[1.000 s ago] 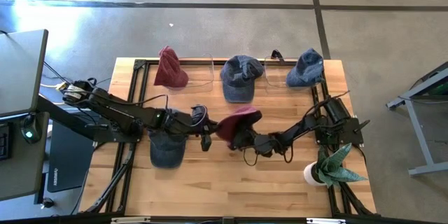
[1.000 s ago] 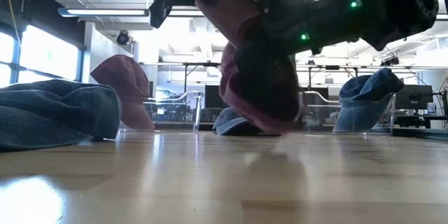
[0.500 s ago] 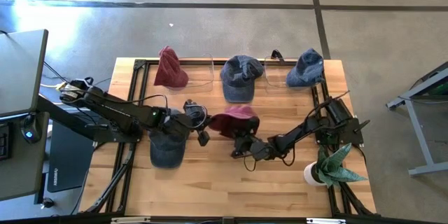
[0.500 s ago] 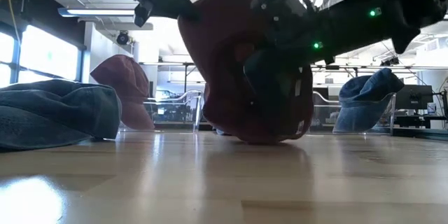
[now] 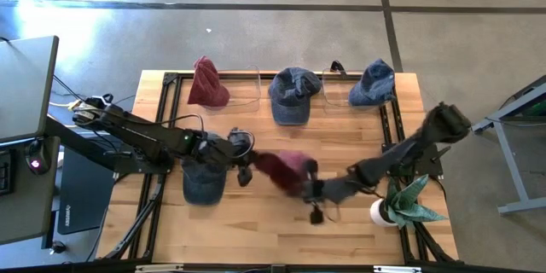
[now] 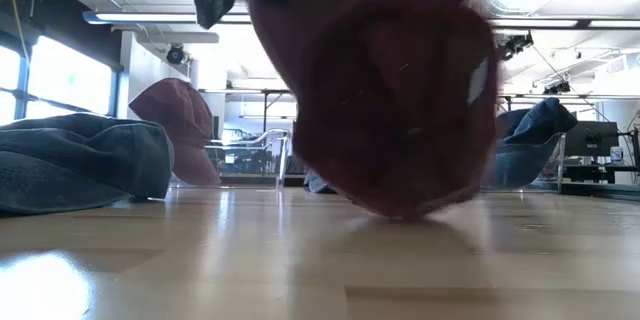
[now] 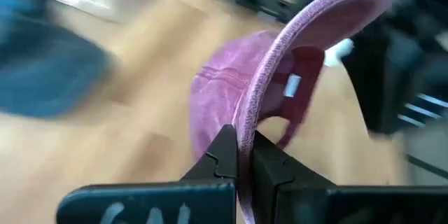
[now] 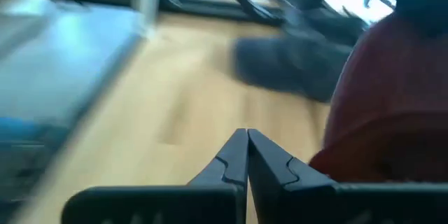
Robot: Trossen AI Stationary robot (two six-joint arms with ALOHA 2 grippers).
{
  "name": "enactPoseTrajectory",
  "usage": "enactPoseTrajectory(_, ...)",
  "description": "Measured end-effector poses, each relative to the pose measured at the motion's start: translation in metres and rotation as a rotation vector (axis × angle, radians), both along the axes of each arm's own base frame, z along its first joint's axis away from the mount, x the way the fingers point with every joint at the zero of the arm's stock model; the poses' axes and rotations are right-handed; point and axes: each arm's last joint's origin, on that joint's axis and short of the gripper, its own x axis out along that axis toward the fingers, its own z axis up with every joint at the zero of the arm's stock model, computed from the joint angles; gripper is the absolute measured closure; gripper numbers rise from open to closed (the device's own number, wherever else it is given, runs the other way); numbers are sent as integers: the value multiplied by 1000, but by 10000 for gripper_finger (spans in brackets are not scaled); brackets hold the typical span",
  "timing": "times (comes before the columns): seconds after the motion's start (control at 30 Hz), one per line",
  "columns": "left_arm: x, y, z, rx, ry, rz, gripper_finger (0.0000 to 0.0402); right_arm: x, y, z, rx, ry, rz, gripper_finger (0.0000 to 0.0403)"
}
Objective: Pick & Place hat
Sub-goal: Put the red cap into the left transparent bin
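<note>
Wooden table (image 5: 256, 222) with a black frame is sitting on a grey concrete floor in the high view. Three hats are lining the far edge: maroon hat (image 5: 206, 84), denim hat (image 5: 292, 94), blue hat (image 5: 373, 84). Another denim cap (image 5: 203, 181) is lying under the left arm. The red hat (image 5: 280, 169) is hanging over mid-table, between the two grippers. Left gripper (image 5: 245, 164) is touching its left side; right gripper (image 5: 314, 194) is just beside its right side, blurred. A potted plant (image 5: 401, 205) is standing near the right edge.

Low view: the red hat (image 6: 385, 100) is filling the centre, its lowest part looking close to or on the table (image 6: 300, 270); blur, cannot tell which. Denim cap (image 6: 80, 165) is lying at left, maroon hat (image 6: 180, 130) and blue hat (image 6: 530, 140) are standing behind.

Left wrist view: the left gripper (image 7: 243, 159) is pinching the red hat (image 7: 231, 105) by its brim, fingers closed tight on the edge, crown hanging beyond.

Right wrist view: the right gripper (image 8: 246, 155) is showing its fingers pressed together with nothing between them; the red hat (image 8: 392, 112) is hanging off to one side, the denim cap (image 8: 294, 66) farther off.
</note>
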Motion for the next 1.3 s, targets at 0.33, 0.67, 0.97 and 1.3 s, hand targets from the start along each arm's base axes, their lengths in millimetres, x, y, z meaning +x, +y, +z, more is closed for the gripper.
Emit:
enactPoseTrajectory(0.33,11,-6,28,-269,22,-219,401,-72,48,60,-67,-231,126,401)
enactPoseTrajectory(0.67,46,63,-23,-281,255,-180,396,-75,41,55,-140,-194,-59,401)
enactPoseTrajectory(0.97,53,149,-25,-374,230,-167,300,-59,18,32,-56,3,-135,383)
enactPoseTrajectory(1.3,49,144,38,-129,359,-103,264,-14,5,-17,35,201,-23,271)
